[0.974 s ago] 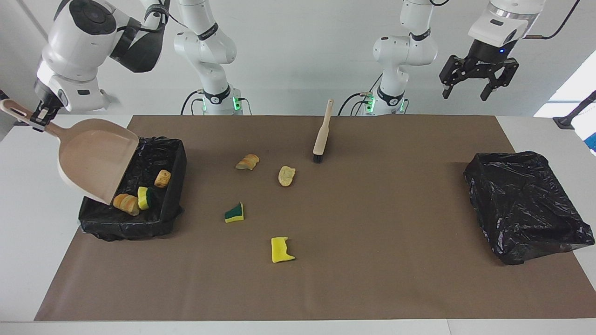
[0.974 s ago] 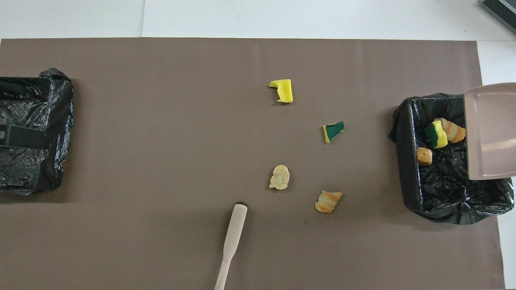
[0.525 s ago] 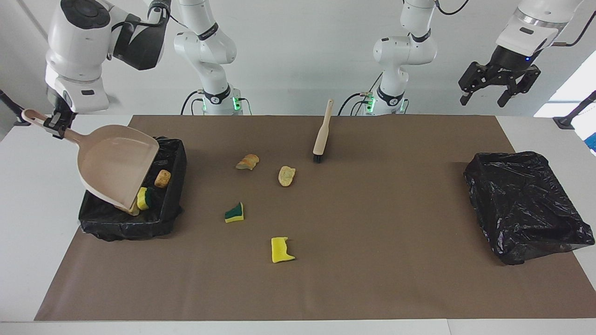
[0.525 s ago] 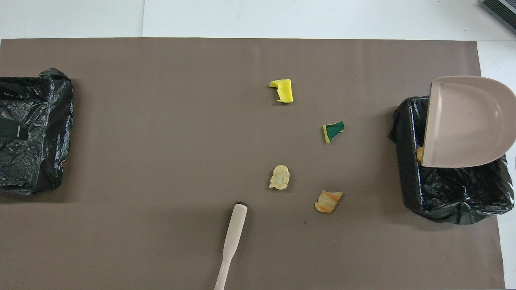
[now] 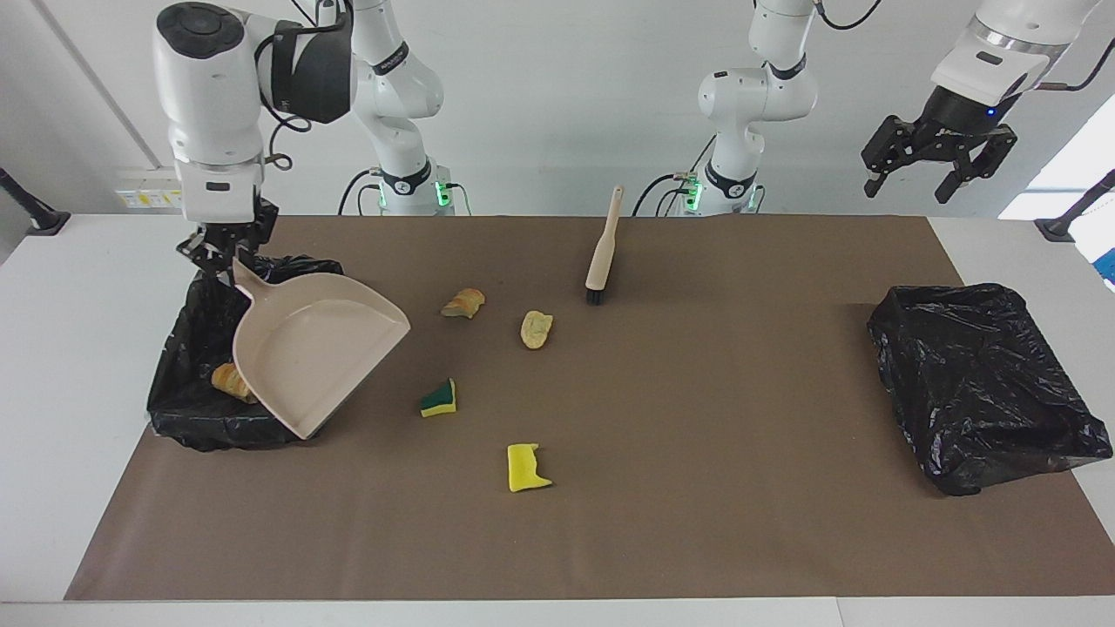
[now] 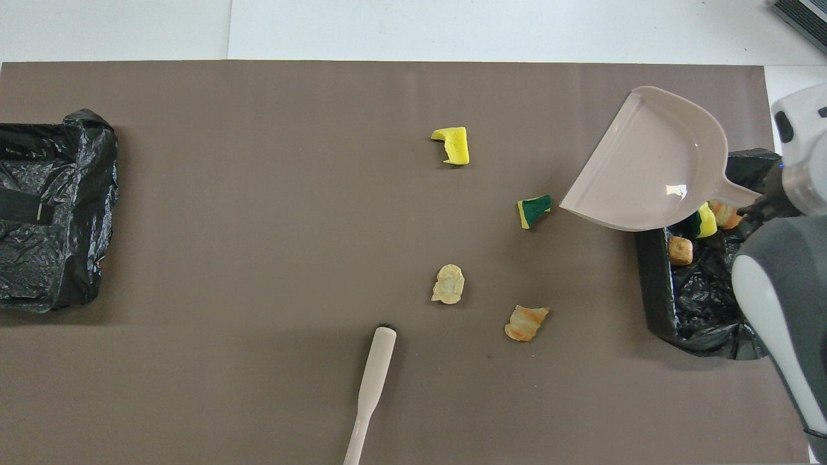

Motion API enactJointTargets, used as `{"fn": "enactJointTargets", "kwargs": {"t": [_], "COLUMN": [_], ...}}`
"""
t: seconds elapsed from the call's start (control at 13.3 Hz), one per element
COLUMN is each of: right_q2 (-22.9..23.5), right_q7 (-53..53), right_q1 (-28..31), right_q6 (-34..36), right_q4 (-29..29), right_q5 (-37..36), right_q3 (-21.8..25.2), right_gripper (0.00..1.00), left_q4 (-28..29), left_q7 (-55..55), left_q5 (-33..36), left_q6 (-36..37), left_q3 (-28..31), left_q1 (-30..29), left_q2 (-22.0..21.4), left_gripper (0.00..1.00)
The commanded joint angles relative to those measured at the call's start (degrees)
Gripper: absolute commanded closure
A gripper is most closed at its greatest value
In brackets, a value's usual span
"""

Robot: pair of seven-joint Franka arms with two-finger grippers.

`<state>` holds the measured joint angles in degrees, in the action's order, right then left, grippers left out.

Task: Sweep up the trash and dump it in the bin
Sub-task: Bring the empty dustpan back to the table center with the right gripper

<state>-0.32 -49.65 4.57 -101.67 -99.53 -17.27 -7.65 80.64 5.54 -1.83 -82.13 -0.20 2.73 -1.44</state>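
My right gripper (image 5: pixel 223 253) is shut on the handle of the beige dustpan (image 5: pixel 314 353), held over the black-lined bin (image 5: pixel 179 409) at the right arm's end, its open mouth over the mat. The pan (image 6: pixel 652 168) is empty. In the bin (image 6: pixel 688 310) lie an orange-brown chunk (image 6: pixel 680 250), a green-and-yellow sponge bit (image 6: pixel 704 223) and a bread-like chunk (image 6: pixel 727 215). On the mat lie a yellow sponge bit (image 5: pixel 526 467), a green-and-yellow wedge (image 5: pixel 439 398), a tan chunk (image 5: pixel 536 329) and an orange-brown chunk (image 5: pixel 463 302). My left gripper (image 5: pixel 938 170) is open and empty, high over the left arm's end.
The beige black-bristled brush (image 5: pixel 603 252) lies on the brown mat (image 5: pixel 697 522) near the robots, bristles pointing away from them. A second black-lined bin (image 5: pixel 984 383) stands at the left arm's end of the table.
The right arm swung the dustpan from its steep tilt over the bin to nearly level, with its mouth turned toward the middle of the mat. The left gripper drifted outward.
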Motion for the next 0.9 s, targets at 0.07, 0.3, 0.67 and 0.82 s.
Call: {"fn": "enactJointTargets", "kwargs": {"t": [0.07,0.3,0.67,0.82], "right_q2": [2.15,6.80,18.40,23.94], "right_q7": [19.36,34.84,57.87,65.97], "right_q1": [-6.65,-12.63,-21.95,-25.38], "right_q6": [-1.50,-6.50,-12.06,-11.89], "right_q4": [-1.02,-0.14,7.22,13.81], "right_q5": [4.07,5.31,6.81,6.63], "right_q3": [0.00,0.00,0.00,0.00], "right_gripper": [1.00,1.00,1.00,1.00], "left_q4": [4.88,4.88,4.79,4.70], "left_q7": [0.52,0.43,0.43,0.35], "left_q5": [0.07,0.24,0.24,0.16], "left_q6": [-1.01,-1.19,-0.49,-0.32], "left_q3": [-0.41,-0.50,-0.50,-0.59], "left_q1": [-0.71,-0.71,-0.71,-0.71], "left_q2": [-3.39,-3.30,-3.48,-3.48], "left_gripper": [0.00,0.00,0.00,0.00]}}
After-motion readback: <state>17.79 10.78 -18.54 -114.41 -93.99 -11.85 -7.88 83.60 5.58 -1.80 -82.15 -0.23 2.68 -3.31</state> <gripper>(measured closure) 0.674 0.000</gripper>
